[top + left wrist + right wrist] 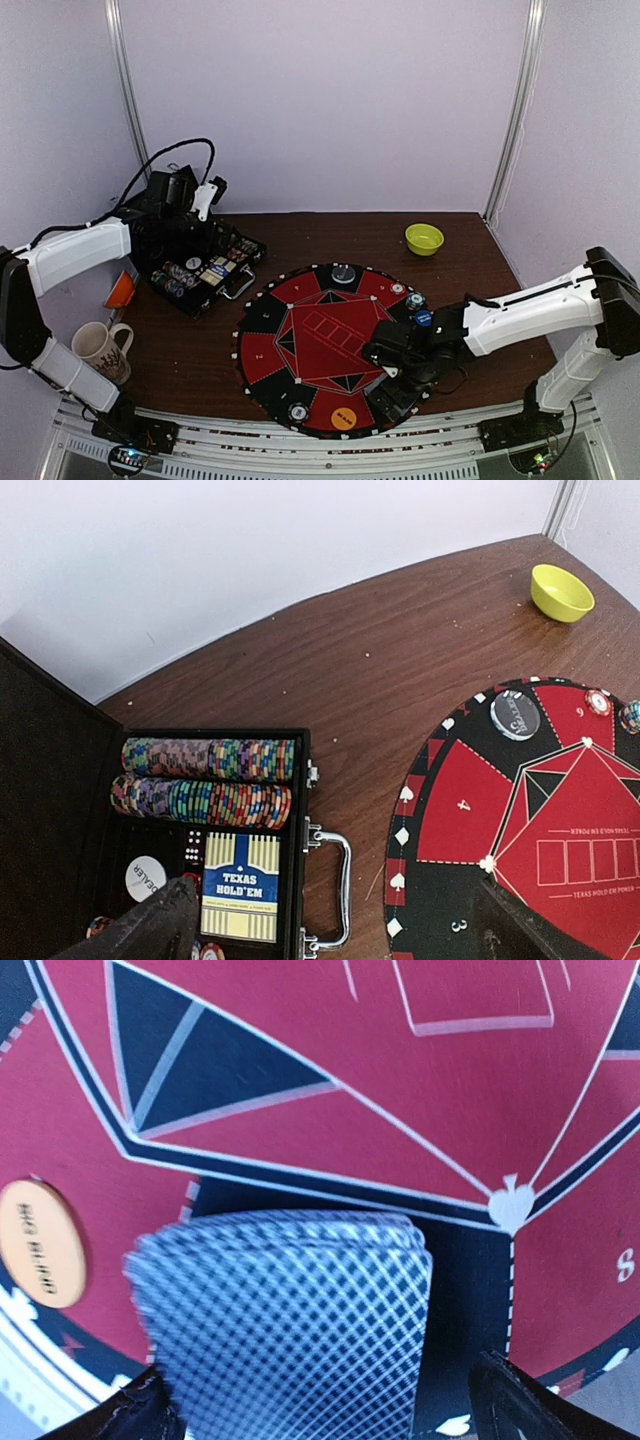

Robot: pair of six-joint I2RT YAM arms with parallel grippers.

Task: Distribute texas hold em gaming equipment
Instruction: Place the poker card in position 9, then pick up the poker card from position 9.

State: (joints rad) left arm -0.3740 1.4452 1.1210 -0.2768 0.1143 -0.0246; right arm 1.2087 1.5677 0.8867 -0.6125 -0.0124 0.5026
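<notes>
Right wrist view: right tool [325,1405] open, straddling the blue-backed card deck [285,1320] lying at the mat's [330,1130] near rim beside the orange big-blind button [40,1245]. Open and empty, the left tool [335,925] hangs above the chip case [60,810] by the tabletop's [400,650] left edge.

Fingers of right gripper [335,1415] stand wide apart in the bottom corners. Stack of cards [285,1320], grey-blue lattice backs, slightly fanned and blurred, lies between them on the mat [300,1080]; right finger clear of it. Orange disc [40,1245] marked BIG BLIND near the cards, at left edge.
</notes>
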